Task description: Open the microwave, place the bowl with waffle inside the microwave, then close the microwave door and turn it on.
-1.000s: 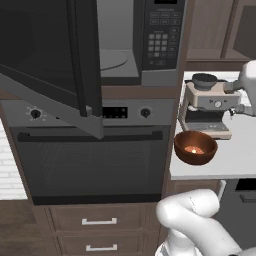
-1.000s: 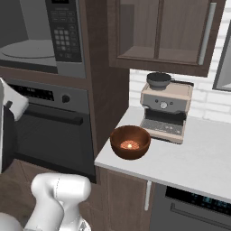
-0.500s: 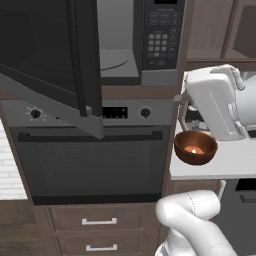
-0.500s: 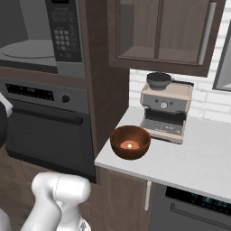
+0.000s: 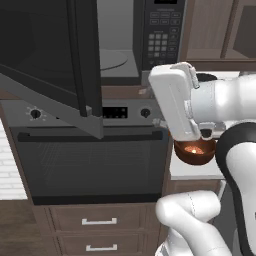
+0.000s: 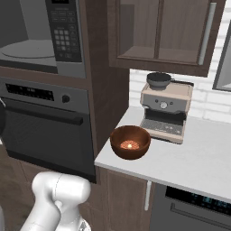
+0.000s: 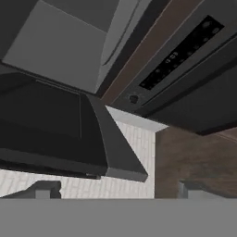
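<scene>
Microwave [image 5: 120, 40] partly open: door [image 5: 50, 60] still across the left part of the opening, grey cavity and turntable [image 6: 27, 48] bare, keypad [image 6: 65, 29] on the right. Oven [image 5: 90, 160] below, closed.

Bowl [image 6: 130, 142] at the desk's [image 6: 198, 162] front left corner, just ahead of the coffee machine [image 6: 164, 112], apart from it; waffle [image 6: 131, 145] small in the bottom. In the left base view, bowl [image 5: 194, 151] half hidden behind the hand.

Jaws [image 7: 115, 196] spread wide, holding nothing, pointed toward the door and oven panel, not yet toward the bowl.

Step in hand, as judged: going to the door to open it further, bowl not yet.

To do the bowl well, after the door:
- Turn the hand away from the oven front, over the desk corner, pointing down.
- Come down on the rim at one side, one finger inside the wall, one outside; avoid the waffle.
- Pick the rim side away from the coffee machine, for room.
- Close firmly; deep bowl held by one edge likely to tip.
- Lift straight up before any sideways travel; corner placement leaves little margin against a shove off the edge.
- Carry level, wide of the open door's edge, then in over the turntable.
</scene>
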